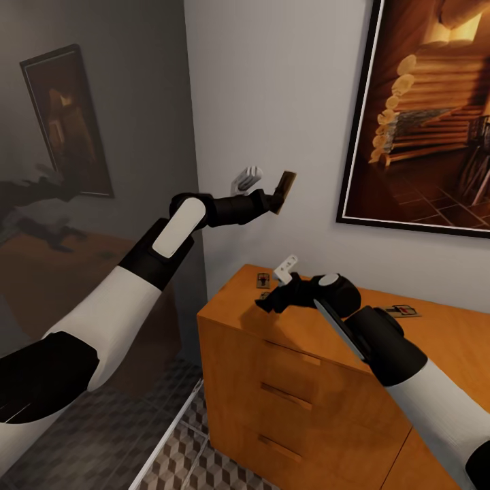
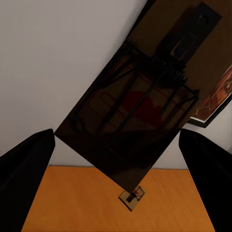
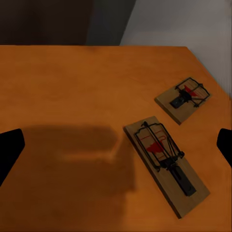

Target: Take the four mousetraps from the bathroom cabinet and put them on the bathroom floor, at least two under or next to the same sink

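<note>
The left gripper [image 1: 272, 197] is clamped on one trap [image 1: 285, 191], lifted well above the cabinet [image 1: 286, 381] near the wall, probably to clear it for carrying to the floor [image 1: 197, 466]. The right gripper [image 1: 267, 299] hangs just over the cabinet's top with jaws spread, lined up for a trap [image 3: 165, 162]; another [image 3: 185, 98] lies beside it.

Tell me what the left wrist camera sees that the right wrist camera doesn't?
Left wrist view alone: a mousetrap held up close between the left gripper's fingers, a white wall behind, a picture frame's corner, and one small mousetrap far below. Right wrist view alone: two mousetraps lying flat, a near one and a farther one, with the right gripper open above them. Shared: the orange-brown cabinet top.
</note>
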Controlling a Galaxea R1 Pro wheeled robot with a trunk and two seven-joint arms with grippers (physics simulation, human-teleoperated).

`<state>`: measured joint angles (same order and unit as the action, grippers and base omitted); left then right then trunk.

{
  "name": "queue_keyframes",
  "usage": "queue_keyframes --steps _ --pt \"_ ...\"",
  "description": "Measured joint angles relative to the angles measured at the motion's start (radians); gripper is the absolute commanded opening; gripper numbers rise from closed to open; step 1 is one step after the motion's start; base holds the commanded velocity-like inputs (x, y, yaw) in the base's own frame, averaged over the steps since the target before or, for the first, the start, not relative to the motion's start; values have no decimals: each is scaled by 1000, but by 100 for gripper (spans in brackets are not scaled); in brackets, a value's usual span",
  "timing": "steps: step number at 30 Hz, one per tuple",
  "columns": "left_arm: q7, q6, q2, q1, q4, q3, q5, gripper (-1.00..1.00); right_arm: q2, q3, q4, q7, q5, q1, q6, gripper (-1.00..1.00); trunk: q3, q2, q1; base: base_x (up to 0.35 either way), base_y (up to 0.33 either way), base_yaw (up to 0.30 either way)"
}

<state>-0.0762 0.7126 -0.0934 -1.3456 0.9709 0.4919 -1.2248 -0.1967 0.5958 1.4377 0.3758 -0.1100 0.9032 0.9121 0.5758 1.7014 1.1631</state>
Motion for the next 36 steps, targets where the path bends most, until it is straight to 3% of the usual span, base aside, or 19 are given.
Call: queue_keyframes --steps 7,16,22,36 --pt "0 0 0 3 1 0 0 -100 1 1 -2 16 94 8 5 100 0 0 0 0 0 0" --pt "0 0 0 11 -1 0 0 -100 1 1 -2 13 146 8 6 100 0 0 0 0 0 0" --pt "0 0 0 30 1 0 4 -100 2 0 -2 10 203 8 7 100 0 0 0 0 0 0" --pt "0 0 0 35 1 0 5 -100 4 -2 -7 9 216 7 2 100 0 0 0 0 0 0"
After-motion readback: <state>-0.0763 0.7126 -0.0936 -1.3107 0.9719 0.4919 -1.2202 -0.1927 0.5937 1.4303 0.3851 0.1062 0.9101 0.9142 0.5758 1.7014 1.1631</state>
